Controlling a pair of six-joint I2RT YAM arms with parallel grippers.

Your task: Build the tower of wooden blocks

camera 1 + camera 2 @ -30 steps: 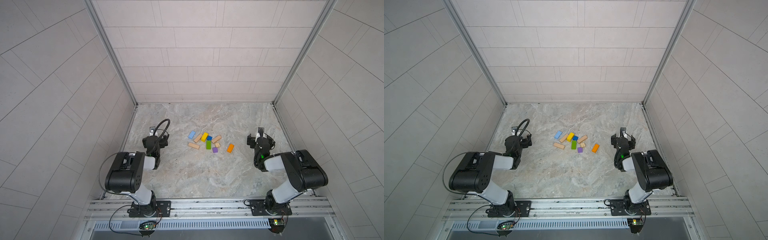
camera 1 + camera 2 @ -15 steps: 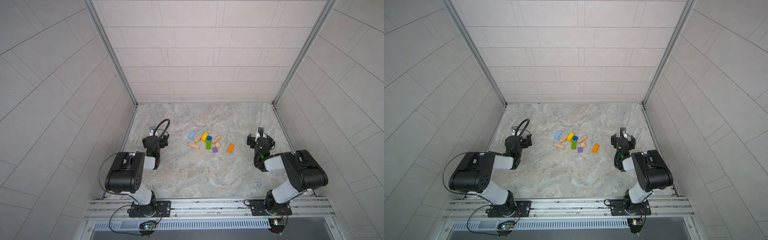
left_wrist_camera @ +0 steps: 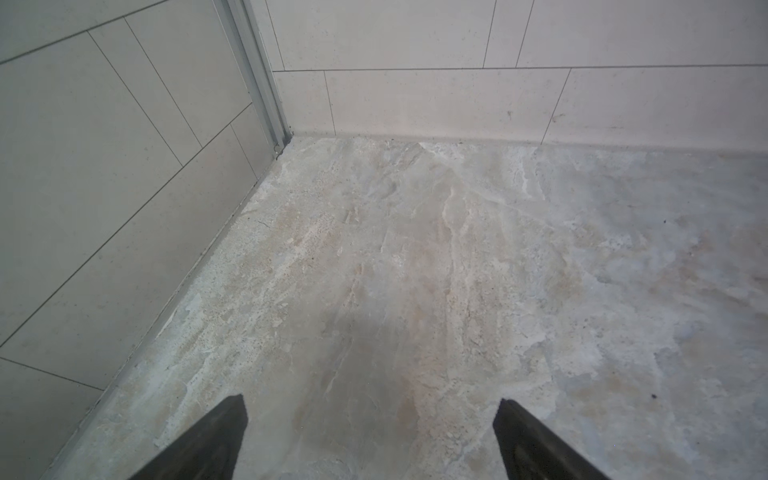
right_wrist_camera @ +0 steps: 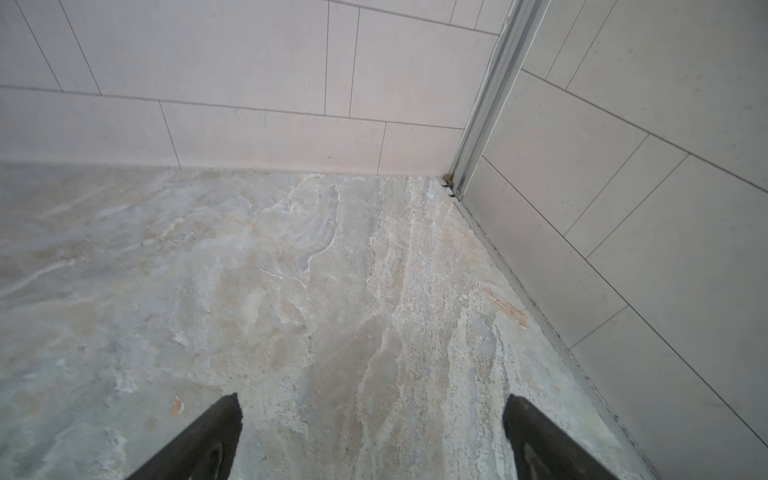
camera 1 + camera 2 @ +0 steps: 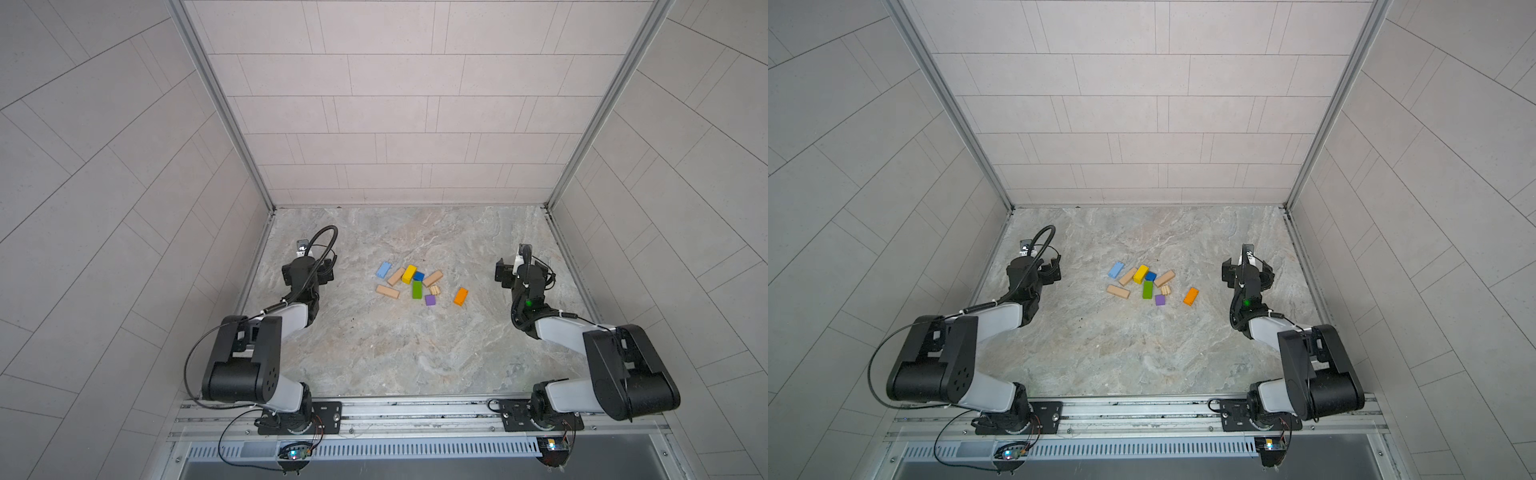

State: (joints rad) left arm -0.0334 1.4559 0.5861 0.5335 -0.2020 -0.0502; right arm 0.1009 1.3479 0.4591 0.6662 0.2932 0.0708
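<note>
Where walls [image 5: 395,124] enclose the tabletop [image 5: 374,353] | wood blocks [image 5: 417,289] lie scattered, unstacked

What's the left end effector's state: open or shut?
Open: left end effector jaws stand wide apart, only floor between them.

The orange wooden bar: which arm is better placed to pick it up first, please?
Probably right: the orange wooden bar lies on that side, nearer the open right gripper than the left gripper.

Wide-spread tool [image 4: 372,397] above marble floor [image 4: 291,270]
</note>
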